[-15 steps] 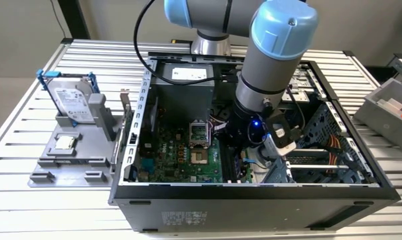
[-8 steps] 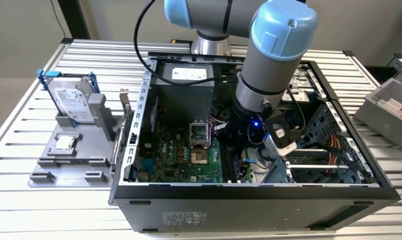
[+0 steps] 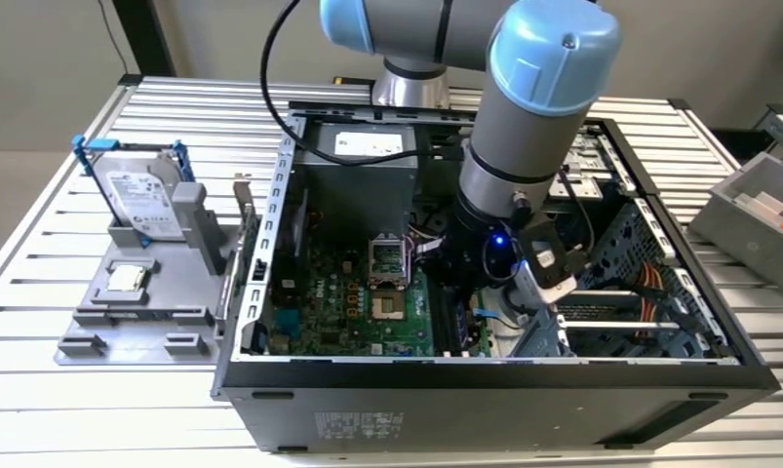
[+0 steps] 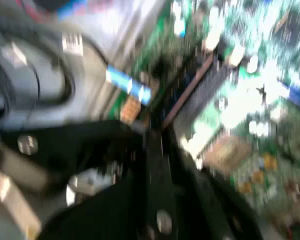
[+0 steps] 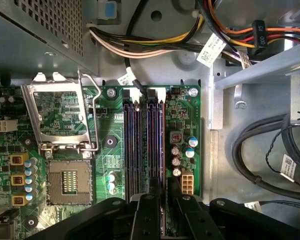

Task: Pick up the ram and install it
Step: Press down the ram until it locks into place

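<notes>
Nearest the lens in the first wrist view, the gripper (image 5: 167, 200) is seen as black bars low over the four memory slots (image 5: 144, 145). Whether it is spread or pinching cannot be told. A thin dark strip (image 5: 155, 186) is seen edge-on just ahead of it, in line with one slot. It may be the ram, but that cannot be settled.

In the exterior view, from its left, a grey fixture tray (image 3: 98, 336) is set on the slatted table (image 3: 27, 292). A hard drive (image 3: 144, 200) in a blue frame is stood upright in the tray, with a small silver chip (image 3: 126, 278) lying just in front of it. The drive's white label cannot be read.

Next, the open computer case (image 3: 495, 390) is entered from above by the arm (image 3: 528, 117). Little room is left between the arm and the drive cage on its right. The CPU socket (image 5: 69, 182) is uncovered, its frame raised. Print on the white cable tags (image 5: 210, 49) is too small to read. A grey bin (image 3: 749, 219) is placed at the far right.
</notes>
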### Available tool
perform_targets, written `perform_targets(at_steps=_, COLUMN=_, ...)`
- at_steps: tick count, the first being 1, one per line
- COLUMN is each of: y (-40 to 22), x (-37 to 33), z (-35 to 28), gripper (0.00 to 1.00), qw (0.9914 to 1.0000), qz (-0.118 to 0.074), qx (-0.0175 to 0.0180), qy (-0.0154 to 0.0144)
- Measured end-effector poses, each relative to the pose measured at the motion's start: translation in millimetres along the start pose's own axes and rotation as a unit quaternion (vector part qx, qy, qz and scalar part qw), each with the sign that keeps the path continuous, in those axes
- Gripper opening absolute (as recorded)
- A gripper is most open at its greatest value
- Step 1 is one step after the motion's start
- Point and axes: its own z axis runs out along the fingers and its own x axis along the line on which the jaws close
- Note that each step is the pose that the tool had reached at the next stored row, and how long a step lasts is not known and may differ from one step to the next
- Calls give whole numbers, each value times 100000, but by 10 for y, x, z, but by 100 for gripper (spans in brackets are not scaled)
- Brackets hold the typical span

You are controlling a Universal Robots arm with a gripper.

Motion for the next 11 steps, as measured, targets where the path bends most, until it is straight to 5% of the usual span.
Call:
perform_targets(at_steps=7, y=0, x=1, z=-246, gripper=100, qw=100000, qz=-3, qx=22, qy=126)
perform_targets(at_steps=11, y=0, x=1, z=-278, gripper=100, qw=100000, qz=-3, qx=13, qy=137)
